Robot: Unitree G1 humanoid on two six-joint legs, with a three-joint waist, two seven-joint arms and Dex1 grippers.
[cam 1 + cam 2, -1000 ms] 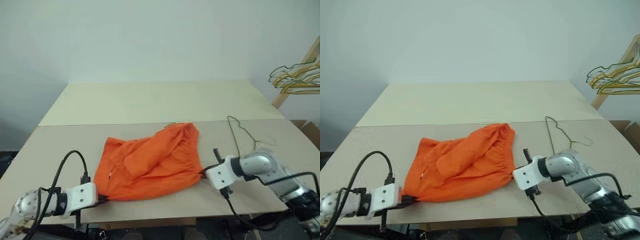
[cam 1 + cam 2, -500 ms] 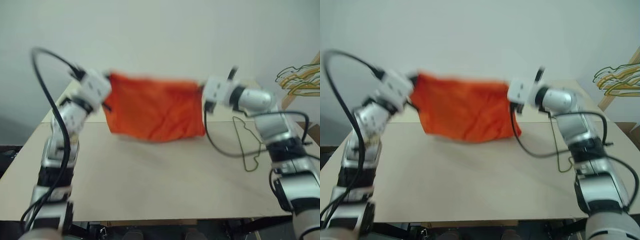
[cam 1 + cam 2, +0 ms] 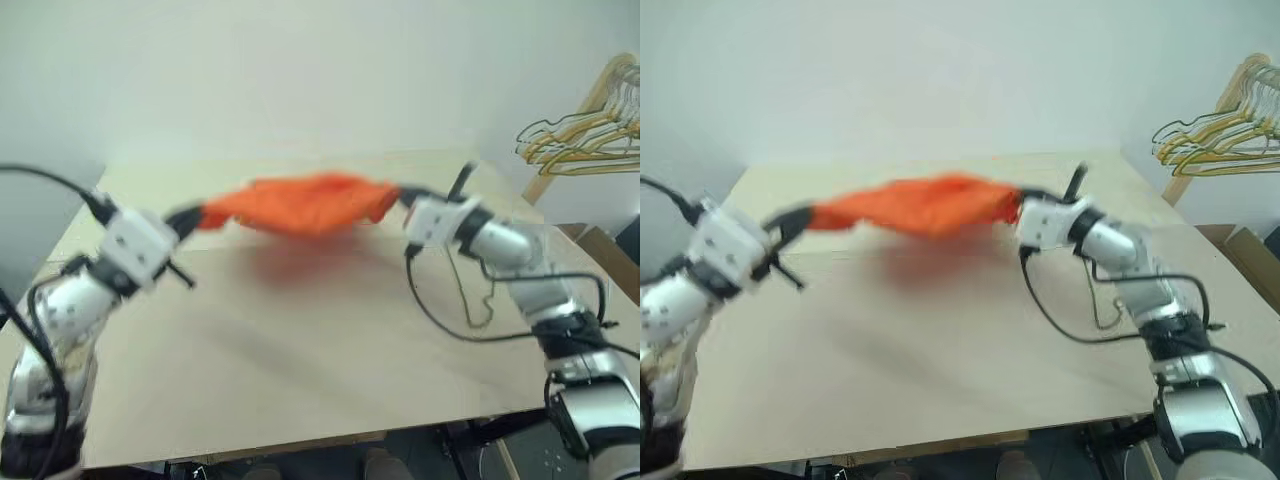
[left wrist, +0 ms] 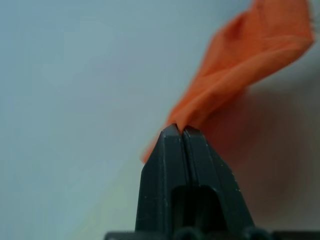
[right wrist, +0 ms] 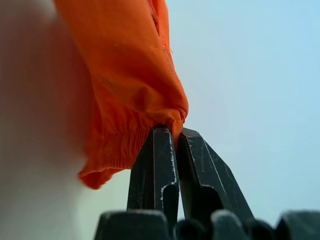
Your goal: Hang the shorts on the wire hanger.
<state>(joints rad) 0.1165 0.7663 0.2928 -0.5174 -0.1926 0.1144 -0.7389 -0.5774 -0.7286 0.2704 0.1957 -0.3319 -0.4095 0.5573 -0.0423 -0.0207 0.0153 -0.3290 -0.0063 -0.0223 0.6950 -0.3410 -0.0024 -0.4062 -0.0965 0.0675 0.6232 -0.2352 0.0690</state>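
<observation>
From my head view, the bright orange fabric shorts [image 3: 300,203] hang stretched above the pale wooden desk [image 3: 300,340], my left hand [image 3: 186,216] and right hand [image 3: 398,196] each clamped on an end, I judge to spread them; the thin dark wire hanger [image 3: 470,300] lies beside my right arm. At my left wrist the fingers [image 4: 175,150] pinch a fabric corner; at my right they [image 5: 165,150] grip the gathered waistband.

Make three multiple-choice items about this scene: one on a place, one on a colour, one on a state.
1. Where is the wire hanger?
A. flat on the table, near the right arm
B. on the wooden rack
C. in the left tool

2. What colour are the shorts?
A. blue
B. orange
C. white

3. How are the shorts held?
A. lying loose on the table
B. by one tool only
C. stretched in the air between both shut tools

Answers:
1 A, it lies on the table.
2 B, bright orange fabric.
3 C, the left tool and the right tool each pinch an end.
</observation>
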